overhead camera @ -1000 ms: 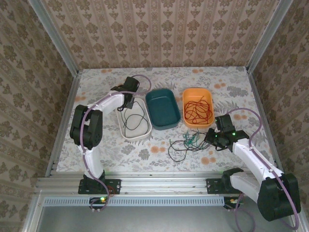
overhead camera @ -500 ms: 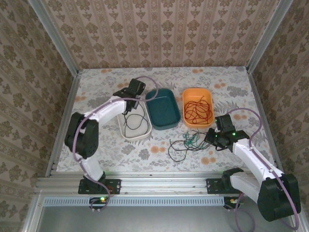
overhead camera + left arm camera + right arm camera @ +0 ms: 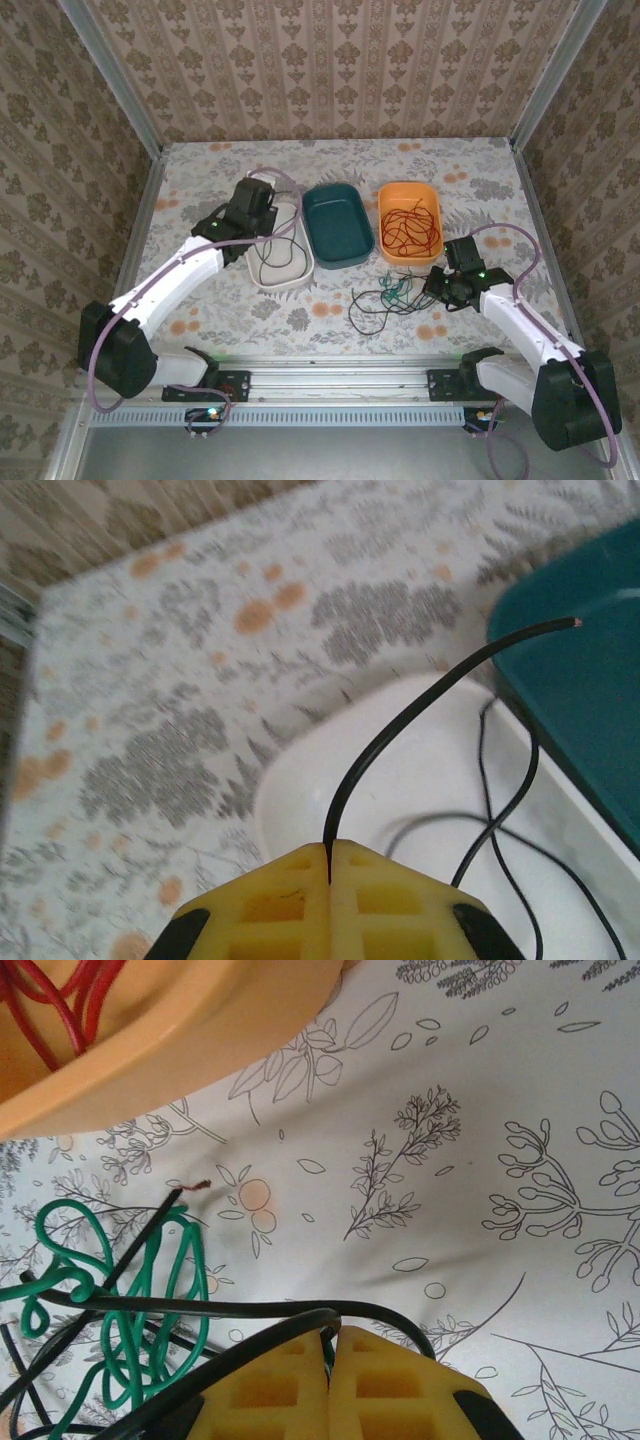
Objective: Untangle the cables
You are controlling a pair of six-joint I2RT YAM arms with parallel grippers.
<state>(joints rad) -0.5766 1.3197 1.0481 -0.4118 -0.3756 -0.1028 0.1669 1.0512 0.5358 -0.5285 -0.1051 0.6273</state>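
**A:** Flowered cloth covers the table (image 3: 330,165), with patterned walls on three sides. What do the fingers have?

**B:** The left gripper (image 3: 330,855) has its pads pressed together, pinching a black cable (image 3: 420,705) right at the seam. The strand rises from the tips and curves right, and its bare end hangs above the rim of the teal bin (image 3: 590,630).

**A:** And the rest of that cable?

**B:** It loops in the white bin (image 3: 300,790), which sits just left of the teal one.

**A:** The right side?

**B:** The right gripper (image 3: 330,1345) is also closed, on the tangle (image 3: 180,1290) of green and black strands. One black strand runs into the seam and another arcs across the fingertips.

**A:** Where is that tangle lying?

**B:** It is on the cloth, near of the bins and spreading left from the fingers. The orange bin (image 3: 180,1030) is just beyond it on the far side, with the red cable (image 3: 70,990) coiled inside.
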